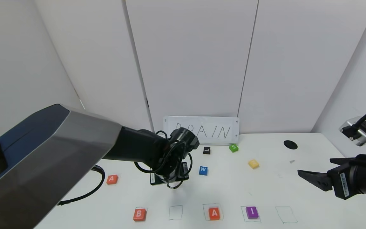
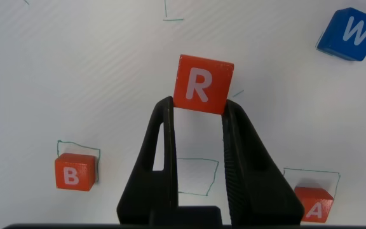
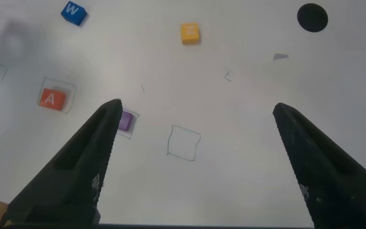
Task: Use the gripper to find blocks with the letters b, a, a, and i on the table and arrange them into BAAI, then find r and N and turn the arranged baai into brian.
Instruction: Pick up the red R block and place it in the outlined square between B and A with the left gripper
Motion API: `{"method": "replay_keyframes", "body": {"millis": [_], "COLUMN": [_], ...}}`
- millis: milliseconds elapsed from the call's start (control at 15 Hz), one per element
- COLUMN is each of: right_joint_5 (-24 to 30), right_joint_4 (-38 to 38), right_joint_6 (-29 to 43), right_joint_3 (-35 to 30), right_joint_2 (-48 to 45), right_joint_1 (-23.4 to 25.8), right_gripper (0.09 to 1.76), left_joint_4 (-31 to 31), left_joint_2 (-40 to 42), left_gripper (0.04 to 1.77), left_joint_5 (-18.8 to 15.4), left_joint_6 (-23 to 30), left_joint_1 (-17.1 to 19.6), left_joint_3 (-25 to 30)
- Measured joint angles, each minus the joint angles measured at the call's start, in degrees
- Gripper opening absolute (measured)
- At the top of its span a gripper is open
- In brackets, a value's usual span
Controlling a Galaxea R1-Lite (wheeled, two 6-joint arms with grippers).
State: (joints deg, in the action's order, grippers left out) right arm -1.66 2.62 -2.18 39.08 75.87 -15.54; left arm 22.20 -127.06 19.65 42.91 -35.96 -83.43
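Observation:
My left gripper (image 2: 199,105) is shut on the orange-red R block (image 2: 202,84) and holds it above the table (image 1: 265,190), behind the empty drawn square (image 2: 196,175) between B and A. In the head view the left gripper (image 1: 169,182) hides the R. In the front row, B (image 1: 139,214), A (image 1: 214,213) and purple I (image 1: 252,212) lie in drawn squares. The second A (image 1: 112,179) lies at the left. The yellow N (image 1: 253,163) lies farther back. My right gripper (image 3: 197,109) is open and empty, hovering at the right (image 1: 313,171).
A blue W block (image 1: 203,170), a black L block (image 1: 206,150) and a green S block (image 1: 233,148) lie mid-table. A white sign reading BRAIN (image 1: 202,130) leans on the back wall. An empty drawn square (image 1: 286,214) is right of I. A black hole (image 1: 290,144) is at the back right.

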Motion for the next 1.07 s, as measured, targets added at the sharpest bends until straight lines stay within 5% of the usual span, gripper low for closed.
{"method": "replay_keyframes", "body": {"millis": [333,1067], "right_joint_5": [0.0,0.0], "right_joint_4": [0.0,0.0], "right_joint_6": [0.0,0.0], "right_joint_3": [-0.1,-0.2], "right_joint_2": [0.0,0.0], "right_joint_1": [-0.2,-0.3], "right_gripper": [1.71,1.71], "left_joint_4": [-7.8,-7.9], "left_joint_2": [3.9,6.0], "left_gripper": [0.48,0.48], "left_joint_5": [0.3,2.3], "left_joint_6": [4.3,9.1], "left_joint_1": [-5.2,-8.7], "left_joint_3": [10.3,15.7]}}
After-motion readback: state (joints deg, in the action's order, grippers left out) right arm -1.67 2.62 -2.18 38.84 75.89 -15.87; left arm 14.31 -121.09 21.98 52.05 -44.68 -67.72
